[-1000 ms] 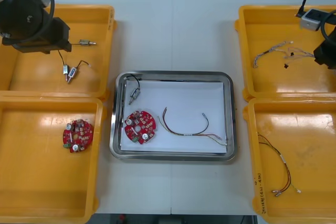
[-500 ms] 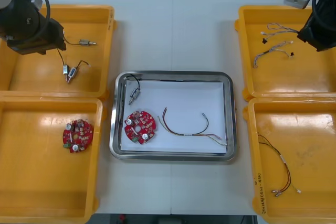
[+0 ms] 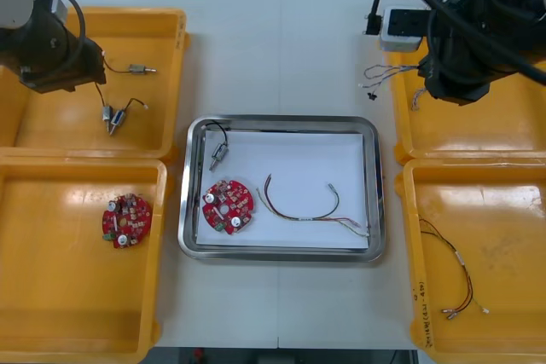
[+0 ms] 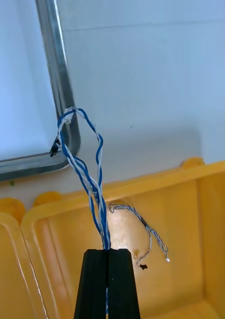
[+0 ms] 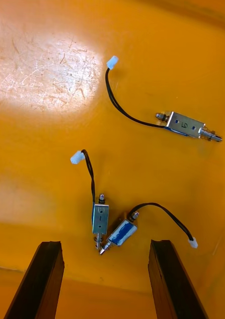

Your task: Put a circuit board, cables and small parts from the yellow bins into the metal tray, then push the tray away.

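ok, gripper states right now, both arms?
Left gripper: open, empty, above small metal parts in a yellow bin.
Right gripper: shut on the twisted blue and white cable.

Electronics workshop or lab bench. Seen: light table [image 3: 281, 49], yellow plastic bins [image 3: 77, 296], shiny metal tray [image 3: 376, 176], round red circuit boards [image 3: 126, 221], twisted blue and white cable [image 4: 101, 224].

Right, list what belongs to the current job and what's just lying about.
Current job: right tool shut on twisted blue-and-white cable; rectangular metal tray.
Lying about, in yellow bins: spare round red circuit board; red-and-yellow cable; small metal parts under open left tool.
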`<action>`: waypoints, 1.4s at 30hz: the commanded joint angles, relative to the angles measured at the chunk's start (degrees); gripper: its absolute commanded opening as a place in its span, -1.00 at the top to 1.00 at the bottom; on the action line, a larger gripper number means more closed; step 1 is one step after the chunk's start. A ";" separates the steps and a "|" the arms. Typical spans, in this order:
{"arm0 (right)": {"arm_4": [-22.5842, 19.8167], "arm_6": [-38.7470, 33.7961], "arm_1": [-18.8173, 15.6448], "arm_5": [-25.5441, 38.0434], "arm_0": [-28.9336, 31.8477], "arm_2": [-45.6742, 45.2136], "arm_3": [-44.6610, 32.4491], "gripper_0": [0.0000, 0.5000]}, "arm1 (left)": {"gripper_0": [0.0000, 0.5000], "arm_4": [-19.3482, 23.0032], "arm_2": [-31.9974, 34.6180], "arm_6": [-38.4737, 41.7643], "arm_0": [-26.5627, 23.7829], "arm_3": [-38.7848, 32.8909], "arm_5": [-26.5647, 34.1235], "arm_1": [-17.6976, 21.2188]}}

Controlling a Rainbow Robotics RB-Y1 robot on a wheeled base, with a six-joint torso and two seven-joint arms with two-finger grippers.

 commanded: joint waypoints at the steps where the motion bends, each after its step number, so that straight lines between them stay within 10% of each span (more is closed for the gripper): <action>1: -1.47 -2.49 1.50 0.21 -2.16 3.17 -1.90 1.00 | -1.00 -1.03 -2.05 -2.57 0.43 1.58 -2.73 2.59; 28: -1.38 -7.24 11.25 0.21 -5.67 19.69 16.64 1.00 | -1.00 -1.21 -8.21 -4.15 0.70 9.23 -10.81 2.24; 42: 3.89 -9.43 14.06 -11.09 -6.11 25.49 23.76 1.00 | -1.00 -2.35 -8.82 -4.68 2.54 9.23 -13.54 1.97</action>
